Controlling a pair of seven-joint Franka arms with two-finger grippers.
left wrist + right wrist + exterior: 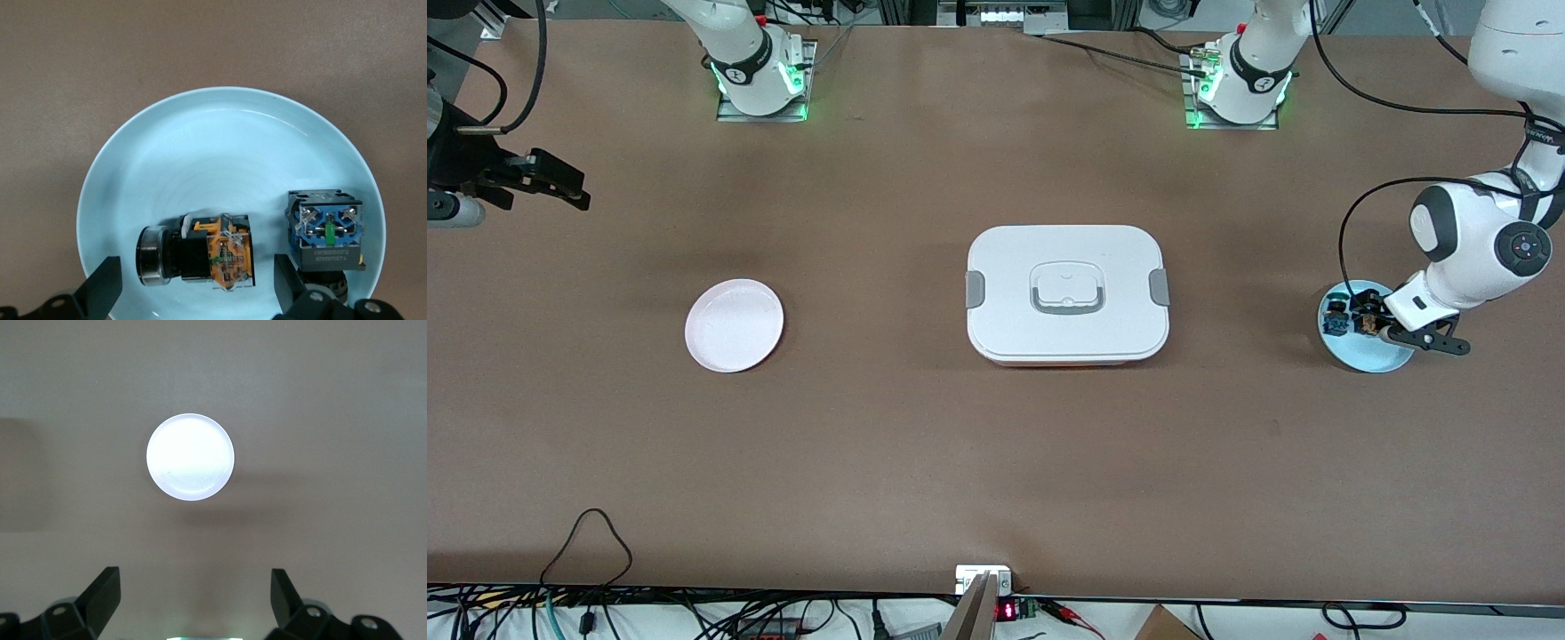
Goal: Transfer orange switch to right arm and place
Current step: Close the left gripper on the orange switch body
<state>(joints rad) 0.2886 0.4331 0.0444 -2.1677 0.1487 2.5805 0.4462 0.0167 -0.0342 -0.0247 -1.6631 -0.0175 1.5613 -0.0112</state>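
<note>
At the left arm's end of the desk, I see the orange switch (200,257) lying in the light blue plate (220,153), the left gripper (193,283) spread wide around it. The right gripper (543,182) hangs released over the opposite edge, well apart from the pink plate (734,324).

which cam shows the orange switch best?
Left wrist view: the orange switch lies on its side on the blue plate, between the open left claw fingers. Front view shows only a tiny speck; right wrist view shows none.
</note>
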